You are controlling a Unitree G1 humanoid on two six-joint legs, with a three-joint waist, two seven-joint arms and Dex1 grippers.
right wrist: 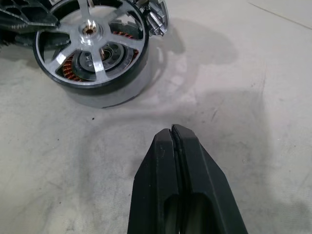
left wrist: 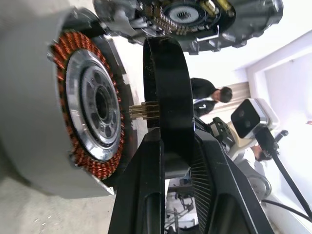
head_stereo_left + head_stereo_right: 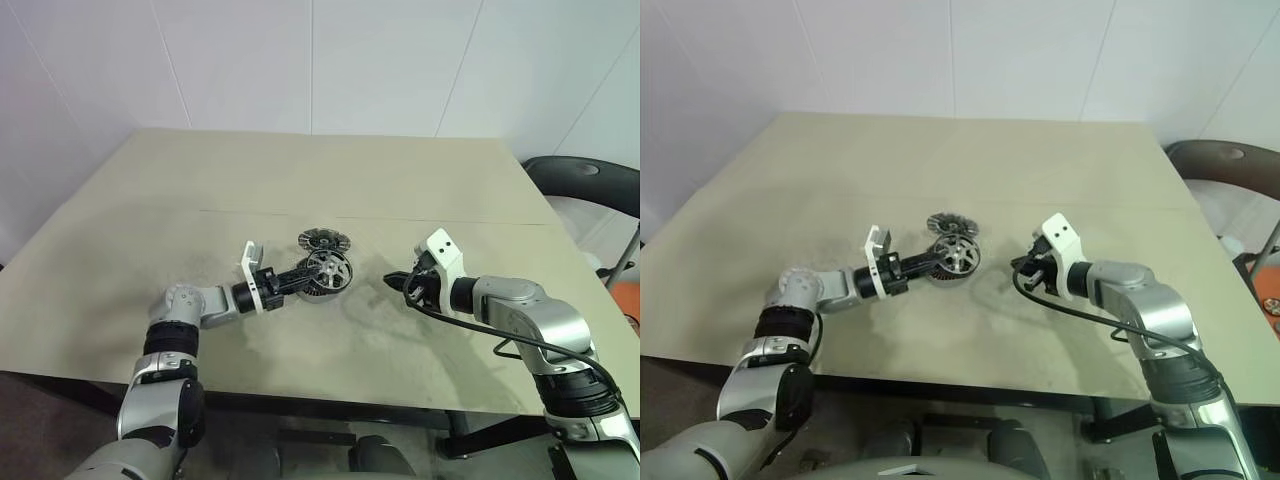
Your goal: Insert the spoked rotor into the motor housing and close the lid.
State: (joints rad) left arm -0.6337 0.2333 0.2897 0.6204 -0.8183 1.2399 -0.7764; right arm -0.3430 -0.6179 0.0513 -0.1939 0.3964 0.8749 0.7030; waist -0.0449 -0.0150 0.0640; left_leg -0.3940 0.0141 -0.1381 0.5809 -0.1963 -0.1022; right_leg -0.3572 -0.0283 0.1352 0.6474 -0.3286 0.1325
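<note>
one left hand pinches the stiff, thin wheel by its rim, over the copper-wound disc; right hand pressed closed, empty.

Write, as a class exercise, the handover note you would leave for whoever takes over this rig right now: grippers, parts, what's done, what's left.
Left gripper: shut on the spoked rotor, holding it by its dark rim just above the motor housing, not visibly seated.
Right gripper: shut, empty, hovering over bare table to the right of the parts.
Lid: standing open at the back edge of the housing, untouched.
Done: rotor picked up and brought over the housing.
Left: lower the rotor fully in, release, then swing the lid down and close it on top.
</note>
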